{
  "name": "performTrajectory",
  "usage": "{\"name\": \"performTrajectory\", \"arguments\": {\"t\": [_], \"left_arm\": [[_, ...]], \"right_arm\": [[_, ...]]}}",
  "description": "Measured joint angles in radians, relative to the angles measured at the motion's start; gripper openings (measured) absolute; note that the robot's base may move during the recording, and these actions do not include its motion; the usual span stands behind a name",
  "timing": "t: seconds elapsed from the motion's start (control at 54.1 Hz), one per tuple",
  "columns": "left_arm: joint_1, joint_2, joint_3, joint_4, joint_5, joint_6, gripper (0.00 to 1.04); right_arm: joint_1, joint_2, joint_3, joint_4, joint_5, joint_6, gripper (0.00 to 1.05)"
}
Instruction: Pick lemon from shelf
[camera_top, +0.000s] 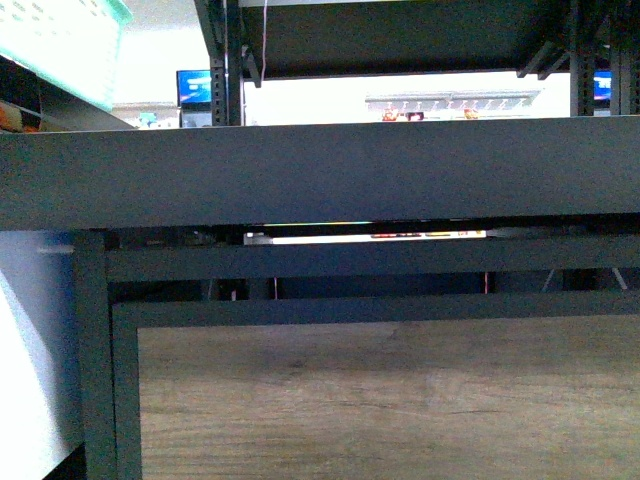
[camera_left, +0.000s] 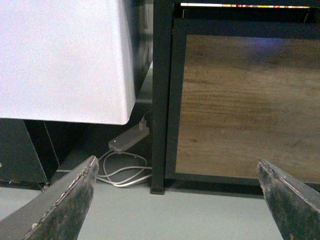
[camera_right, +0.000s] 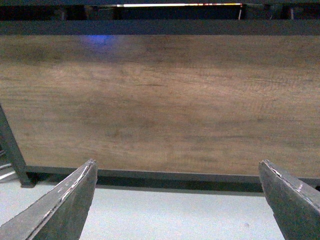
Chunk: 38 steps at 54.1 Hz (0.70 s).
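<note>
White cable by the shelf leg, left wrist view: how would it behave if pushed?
Probably floppy: the cable lies in loose loops on the floor, so it should slide and bunch up. Likely light, but one end appears to run to the power strip, so a hard push may drag or snag it.

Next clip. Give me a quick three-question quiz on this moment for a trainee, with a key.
1. True or false: a lemon shows in one of the views.
2. In the left wrist view, what lies near the foot of the shelf leg? A) a power strip with a white cable; B) a bottle; C) a cardboard box.
3. Fill in: the left pincer and the right pincer both stand ___, holding nothing.
Key: 1 false; 2 A; 3 open.
</note>
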Motion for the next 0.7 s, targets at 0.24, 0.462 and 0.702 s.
{"name": "performTrajectory", "arguments": {"t": [0.24, 0.462, 0.702], "left_arm": [[0.0, 0.0, 0.0, 0.0, 0.0, 0.0, 0.97], [0.0, 0.0, 0.0, 0.0, 0.0, 0.0, 0.97], [0.0, 0.002, 0.0, 0.0, 0.0, 0.0, 0.97]], "right_arm": [[0.0, 0.0, 0.0, 0.0, 0.001, 0.0, 0.97], [0.0, 0.0, 0.0, 0.0, 0.0, 0.0, 0.97], [0.0, 0.001, 0.0, 0.0, 0.0, 0.0, 0.97]]}}
